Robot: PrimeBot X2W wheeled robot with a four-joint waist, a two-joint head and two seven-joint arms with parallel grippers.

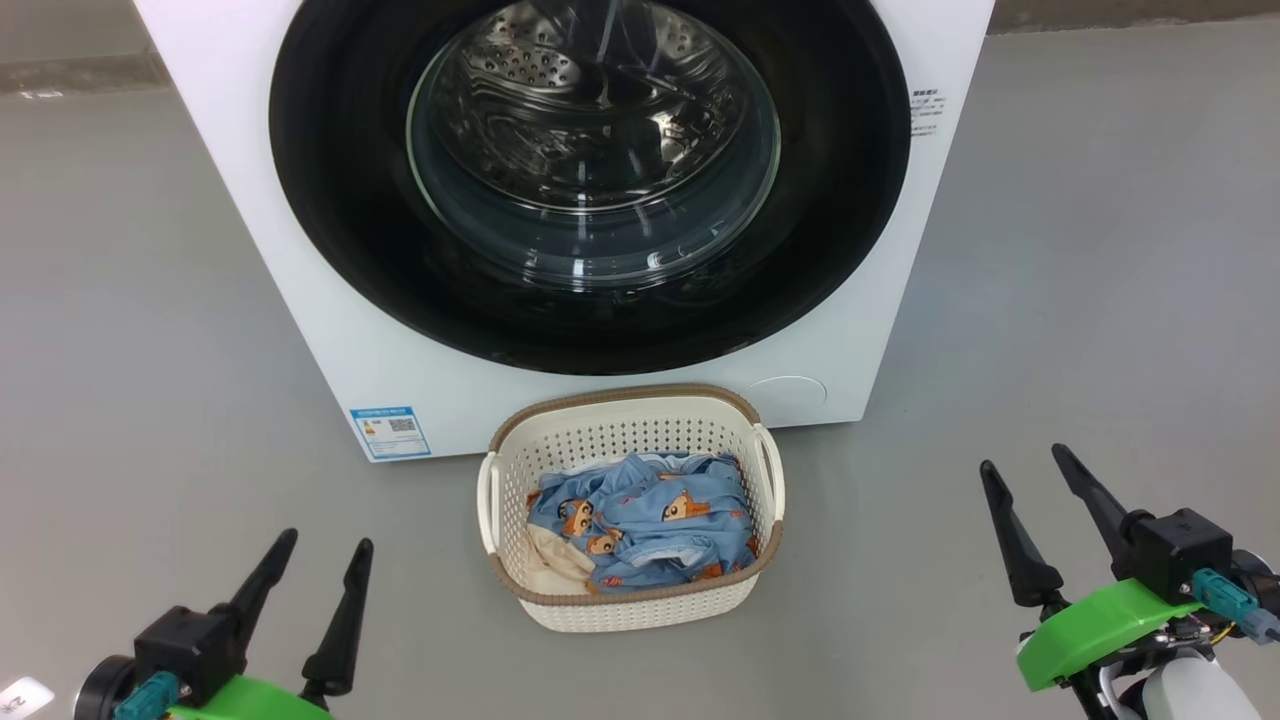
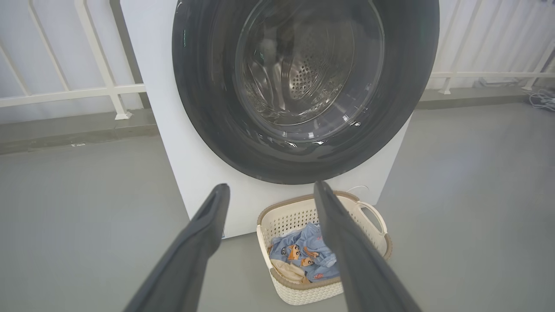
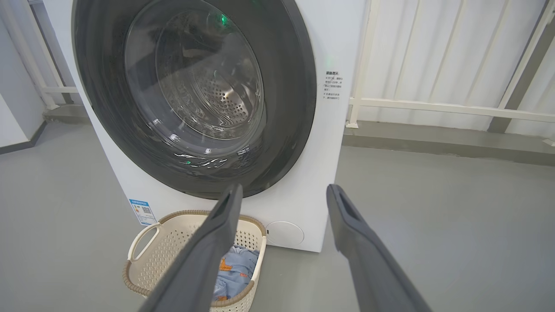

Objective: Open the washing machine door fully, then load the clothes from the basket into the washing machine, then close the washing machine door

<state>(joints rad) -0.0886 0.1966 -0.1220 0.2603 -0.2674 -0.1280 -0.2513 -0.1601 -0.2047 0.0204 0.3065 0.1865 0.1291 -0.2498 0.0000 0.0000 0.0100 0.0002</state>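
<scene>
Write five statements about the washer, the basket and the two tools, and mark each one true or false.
1. The washing machine door is shut. True.
2. The basket is empty. False: the clothes lie in it.
3. The left tool and the right tool are both open and hold nothing. True.
4. The basket sits on top of the washing machine. False: it stands on the floor just in front of the machine, below the door.
5. A blue label sticker is on the machine's front, low down on the robot's left. True.
</scene>
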